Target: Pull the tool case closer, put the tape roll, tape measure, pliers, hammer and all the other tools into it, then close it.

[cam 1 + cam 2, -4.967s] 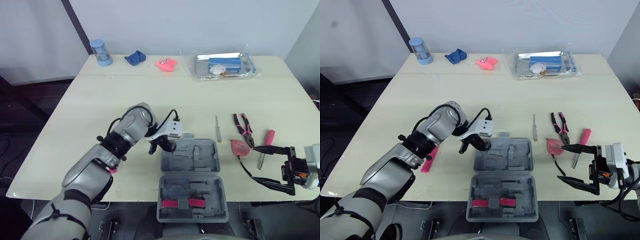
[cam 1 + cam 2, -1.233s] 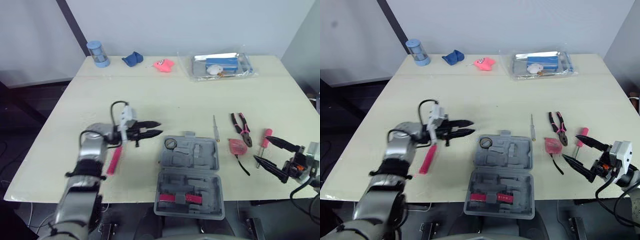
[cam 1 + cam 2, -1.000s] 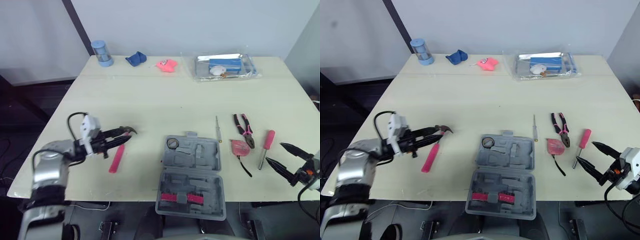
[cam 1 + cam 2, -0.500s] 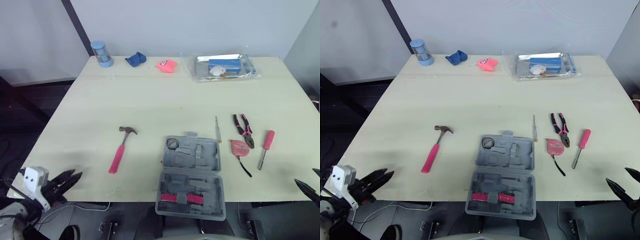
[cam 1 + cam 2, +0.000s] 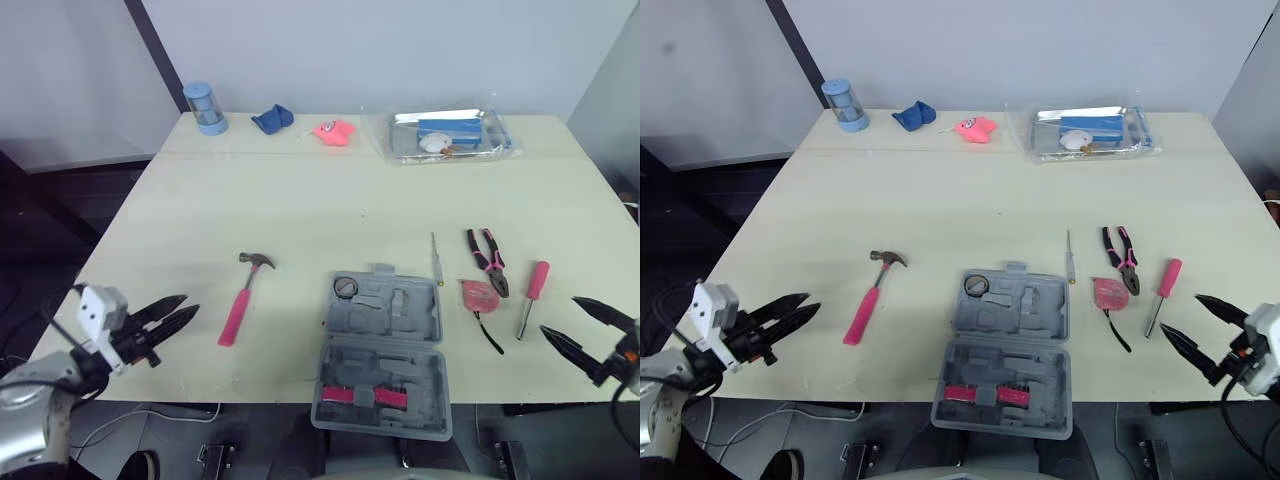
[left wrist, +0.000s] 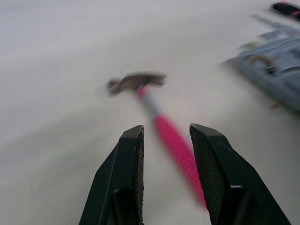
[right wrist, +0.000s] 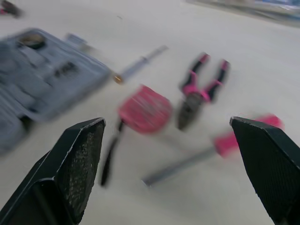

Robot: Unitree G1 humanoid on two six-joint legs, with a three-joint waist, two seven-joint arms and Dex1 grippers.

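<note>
The grey tool case (image 5: 385, 350) lies open at the table's front edge, with a tape roll (image 5: 345, 287) in its far-left pocket. A pink-handled hammer (image 5: 240, 305) lies left of the case. My left gripper (image 5: 190, 305) hovers open and empty near the front left edge, pointing at the hammer (image 6: 173, 140). Right of the case lie a thin screwdriver (image 5: 436, 258), pliers (image 5: 487, 260), a pink tape measure (image 5: 478, 296) and a pink-handled screwdriver (image 5: 531, 295). My right gripper (image 5: 560, 314) is wide open and empty, just right of that screwdriver.
Along the far edge of the table (image 5: 330, 200) stand a blue cylinder (image 5: 205, 105), a blue cloth (image 5: 270, 117), a small pink object (image 5: 333, 130) and a clear plastic bag (image 5: 445, 132) holding several items.
The left gripper left the tape roll in the case. Both arms drew back toward the front edge, then moved forward again: the left toward the hammer, the right beside the pink-handled screwdriver.
</note>
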